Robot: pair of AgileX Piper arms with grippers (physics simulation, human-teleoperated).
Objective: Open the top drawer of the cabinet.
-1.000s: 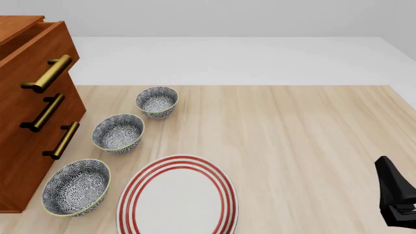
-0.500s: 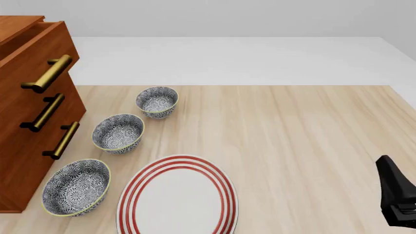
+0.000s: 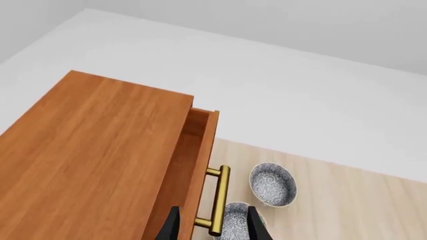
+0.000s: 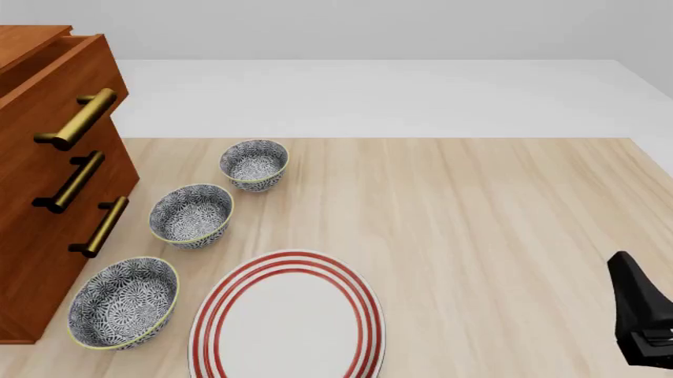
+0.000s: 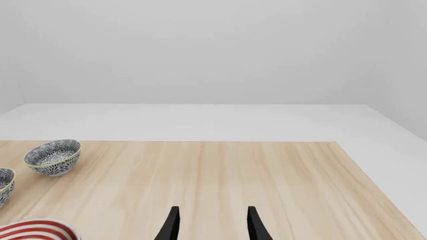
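Note:
The cabinet (image 4: 31,236) stands at the table's left edge, reddish-brown, with three brass handles. Its top drawer (image 4: 58,83) stands a little way out of the cabinet front, and its brass bar handle (image 4: 76,118) is free in the front view. From above, the left wrist view shows the cabinet top (image 3: 87,155), the top drawer's open gap (image 3: 195,131) and the handle (image 3: 219,200). My left gripper (image 3: 212,227) is open, with the handle's near end showing between its fingers. My right gripper (image 5: 212,224) is open and empty over bare table, far right (image 4: 641,315).
Three patterned bowls (image 4: 254,164) (image 4: 191,214) (image 4: 123,302) lie in a row in front of the cabinet. A red-striped plate (image 4: 286,321) sits at the near edge beside them. The two lower drawer handles (image 4: 74,181) (image 4: 102,227) stick out toward the bowls.

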